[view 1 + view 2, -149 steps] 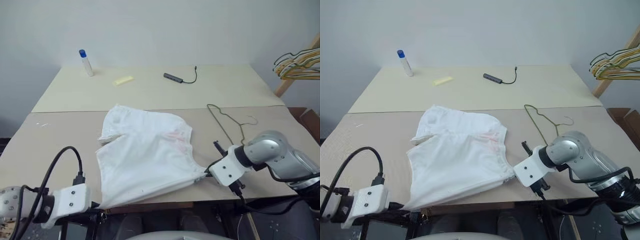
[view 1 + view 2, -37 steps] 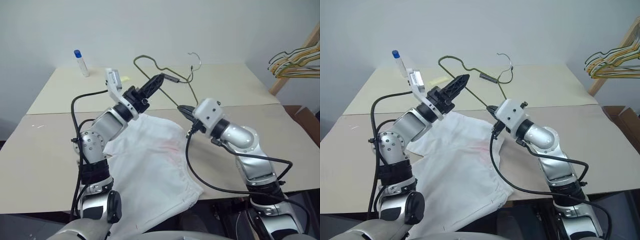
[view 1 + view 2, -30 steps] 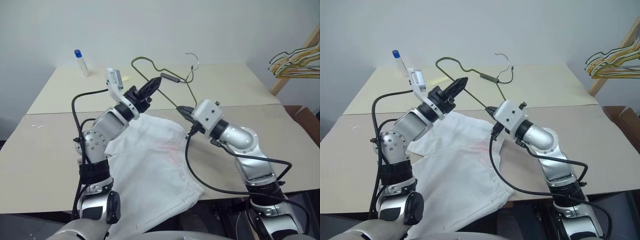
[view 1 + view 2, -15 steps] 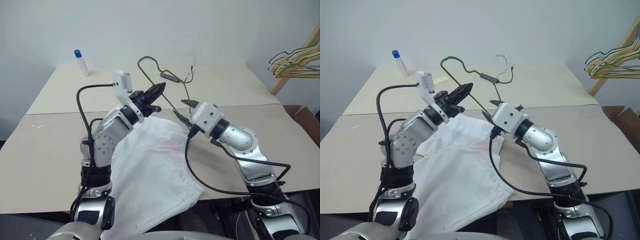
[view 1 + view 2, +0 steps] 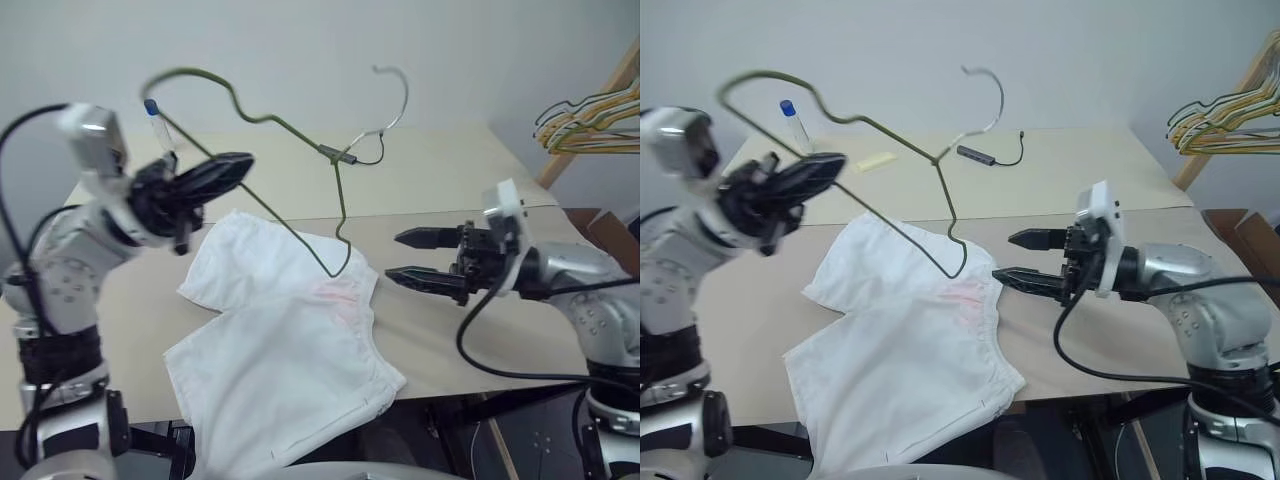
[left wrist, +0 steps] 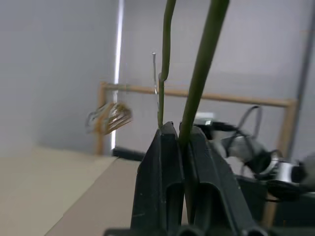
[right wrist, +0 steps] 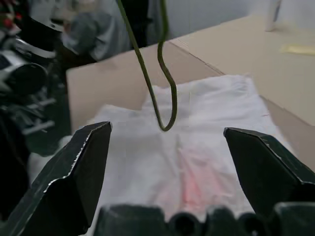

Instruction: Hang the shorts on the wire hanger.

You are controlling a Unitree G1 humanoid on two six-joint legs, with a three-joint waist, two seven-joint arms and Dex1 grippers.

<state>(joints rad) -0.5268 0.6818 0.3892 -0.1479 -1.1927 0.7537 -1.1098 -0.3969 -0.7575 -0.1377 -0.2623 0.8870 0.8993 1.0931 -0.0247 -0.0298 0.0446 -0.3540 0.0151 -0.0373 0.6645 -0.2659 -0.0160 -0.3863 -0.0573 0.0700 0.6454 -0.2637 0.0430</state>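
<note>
Two hands: left hand (image 6: 178, 147) clamping wire hanger (image 5: 300, 128), right hand (image 5: 412, 256) spread beside shorts (image 5: 290, 350).

No readable text, label, brand, number or sign anywhere.
</note>
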